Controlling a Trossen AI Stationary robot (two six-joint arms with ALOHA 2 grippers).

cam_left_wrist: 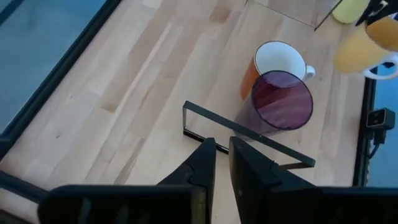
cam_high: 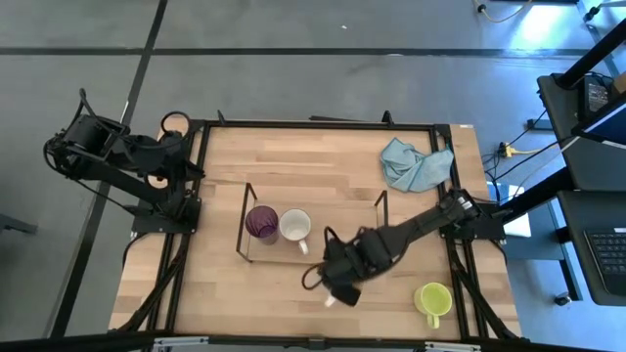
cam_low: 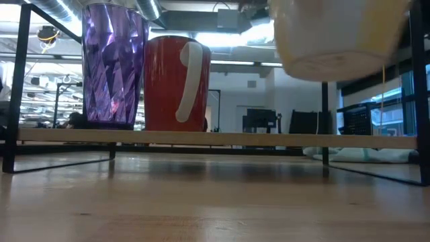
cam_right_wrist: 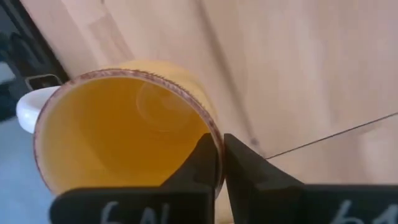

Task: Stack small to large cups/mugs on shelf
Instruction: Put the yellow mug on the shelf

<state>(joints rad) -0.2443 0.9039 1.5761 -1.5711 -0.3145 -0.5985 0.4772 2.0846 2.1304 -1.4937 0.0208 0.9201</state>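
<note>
A dark purple cup (cam_high: 261, 223) and a brown-orange mug with a white inside (cam_high: 294, 226) stand side by side at the left end of the black wire shelf (cam_high: 245, 210). In the low view both (cam_low: 111, 64) (cam_low: 176, 84) stand on its board (cam_low: 269, 139). My right gripper (cam_high: 337, 279) is near the shelf's front and is shut on an orange mug (cam_right_wrist: 124, 130), held up in the air (cam_low: 342, 37). A yellow-green mug (cam_high: 432, 300) stands on the table at the near right. My left gripper (cam_left_wrist: 222, 162) is slightly open and empty at the table's left edge. My right gripper holds the orange mug by its rim (cam_right_wrist: 214, 140), on the side away from the white handle (cam_right_wrist: 34, 106). One finger (cam_right_wrist: 199, 165) is inside the mug and one (cam_right_wrist: 245, 171) outside its wall. The fingers come from above. The mug hangs roughly upright, lifted clear (cam_low: 336, 67).
A light blue cloth (cam_high: 416, 164) lies crumpled at the far right of the table. The shelf's right half (cam_high: 352, 220) holds nothing. A black frame (cam_high: 323, 124) edges the wooden table. Bare wood lies in front of the shelf.
</note>
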